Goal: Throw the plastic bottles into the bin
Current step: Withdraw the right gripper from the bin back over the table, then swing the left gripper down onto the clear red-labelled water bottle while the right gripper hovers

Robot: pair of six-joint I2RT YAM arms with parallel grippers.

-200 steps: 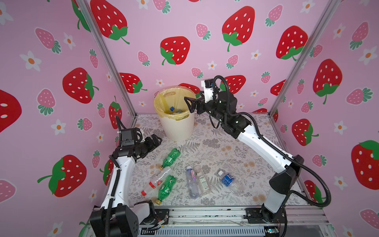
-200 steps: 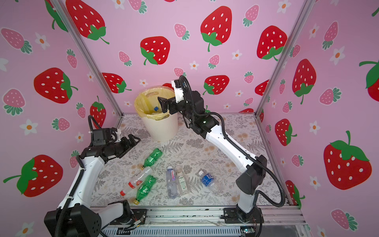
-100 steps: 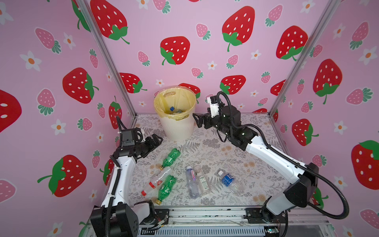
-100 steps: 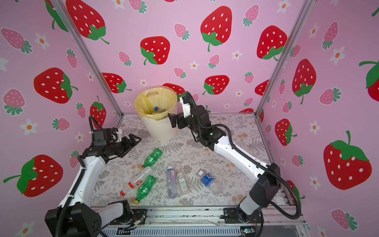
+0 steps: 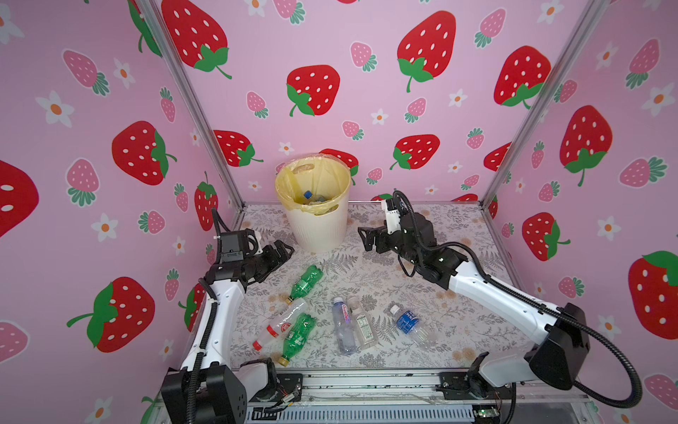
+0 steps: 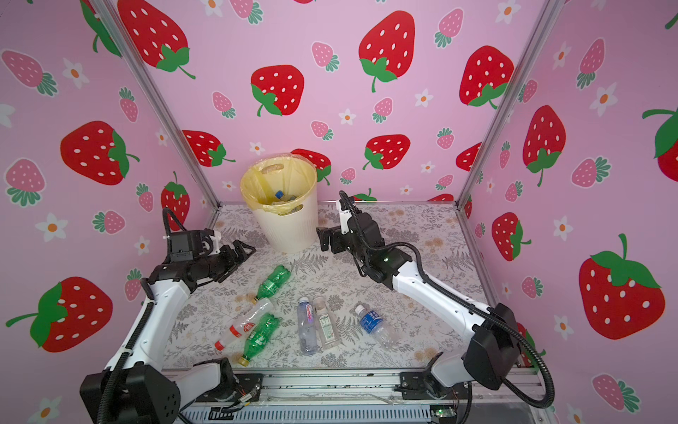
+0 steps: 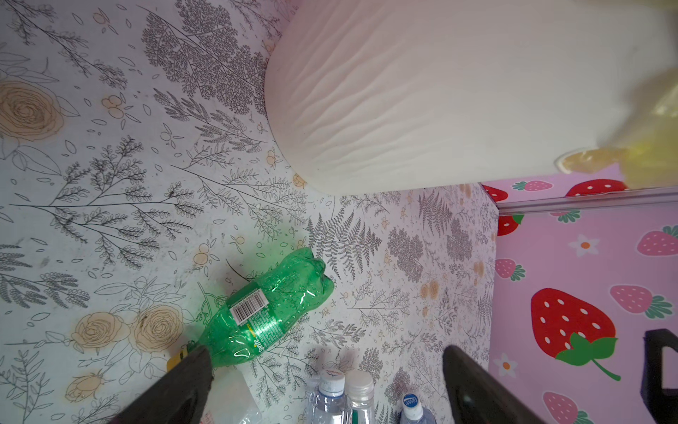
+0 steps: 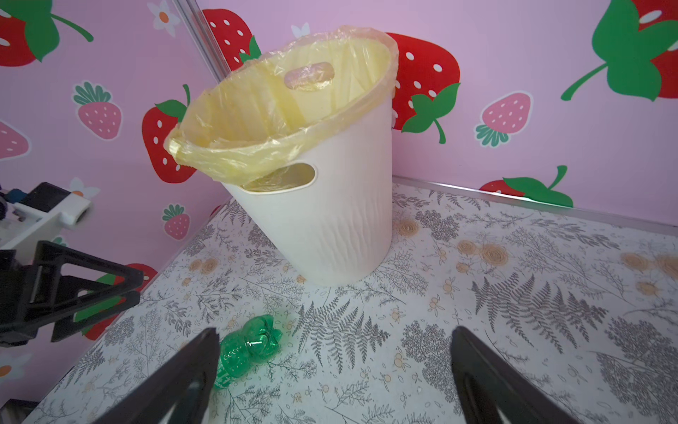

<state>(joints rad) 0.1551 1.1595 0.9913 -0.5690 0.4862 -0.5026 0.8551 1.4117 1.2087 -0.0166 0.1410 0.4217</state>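
bottles on table: six small plastic bottles, all lying flat on the grey floral-print table sheet (image 5: pixel 367 279), in the mid-to-front area.
nearest bin: green plastic bottle with yellow cap (image 5: pixel 304 281), base toward the bin, with open sheet between the two.
left cluster: clear bottle with red label and red cap (image 5: pixel 282 323) just beside a second green yellow-capped bottle (image 5: pixel 298 336); that one's cap is near the front edge.
centre pair: clear bottle with pink-lettered label (image 5: pixel 343 325) and clear white-capped bottle (image 5: pixel 363 325), side by side.
right one: clear bottle with blue label (image 5: pixel 408 323), apart from the pair.
bin: cream-white round ribbed plastic bin (image 5: pixel 319 231), upright near the back wall, left of centre. Yellowish translucent bag liner (image 5: pixel 290 183) folded over the rim; bottles inside, one blue cap showing.
left gripper (image 5: pixel 285 249): jaws spread, holding nothing, low and just left of the bin base.
right gripper (image 5: pixel 363 238): jaws spread, holding nothing, just right of the bin wall, not touching.
room: open sheet behind and right of the right arm; left arm sits close to the left wall.
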